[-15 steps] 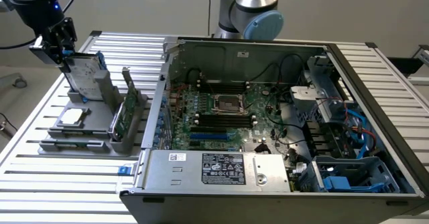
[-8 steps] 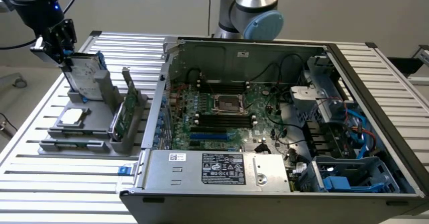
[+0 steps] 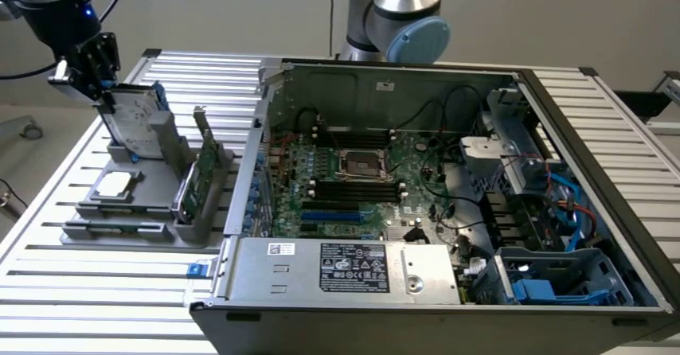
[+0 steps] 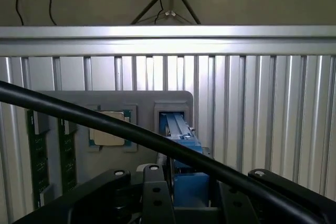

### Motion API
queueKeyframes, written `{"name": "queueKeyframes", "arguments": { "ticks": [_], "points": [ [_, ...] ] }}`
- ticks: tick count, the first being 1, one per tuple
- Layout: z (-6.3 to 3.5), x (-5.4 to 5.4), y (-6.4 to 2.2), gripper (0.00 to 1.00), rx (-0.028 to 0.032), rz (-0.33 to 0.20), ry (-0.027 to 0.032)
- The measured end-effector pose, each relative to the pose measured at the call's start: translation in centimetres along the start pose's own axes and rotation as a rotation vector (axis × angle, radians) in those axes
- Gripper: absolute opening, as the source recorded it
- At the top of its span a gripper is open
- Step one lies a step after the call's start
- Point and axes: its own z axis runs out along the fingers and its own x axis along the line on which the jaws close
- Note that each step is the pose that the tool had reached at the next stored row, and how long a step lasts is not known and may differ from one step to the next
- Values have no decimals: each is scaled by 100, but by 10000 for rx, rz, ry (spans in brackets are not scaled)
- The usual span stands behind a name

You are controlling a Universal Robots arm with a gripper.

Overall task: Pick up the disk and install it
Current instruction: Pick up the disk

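While the open computer case (image 3: 393, 84) takes up the exterior view's right of the slatted surface (image 3: 48, 188), the arm's claw (image 3: 102, 91) sits at the far left, clamped on the top edge of the disk (image 3: 130, 126). The blue-framed disk stands upright, slightly tilted, with its lower end in a slot of the grey holder (image 3: 149, 208). A square chip (image 3: 114, 184) and a green card (image 3: 193, 184) rest nearer in the same holder.
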Motion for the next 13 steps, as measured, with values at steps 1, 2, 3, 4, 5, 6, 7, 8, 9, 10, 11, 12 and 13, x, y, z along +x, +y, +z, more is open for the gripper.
{"name": "queueKeyframes", "arguments": {
  "ticks": [1, 2, 3, 4, 5, 6, 7, 8, 9, 10, 11, 12, 13],
  "points": [
    [0, 10, 0, 36, 0, 12, -11],
    [0, 20, 0, 36, 0, 23, -22],
    [-1, 30, -1, 36, -1, 34, -33],
    [-1, 38, -1, 36, -1, 46, -43],
    [-1, 45, -1, 36, -1, 58, -53],
    [-1, 50, -1, 36, -1, 70, -62],
    [-1, 55, -1, 36, -1, 81, -71],
    [-2, 58, -1, 33, -2, 92, -78],
    [-2, 62, -1, 33, -2, 102, -88],
    [-1, 65, -1, 33, -1, 111, -96],
    [-1, 69, -1, 33, -1, 121, -104],
    [-1, 72, -1, 33, -1, 130, -111],
    [-1, 77, -2, 33, -1, 138, -118]
  ]
}}
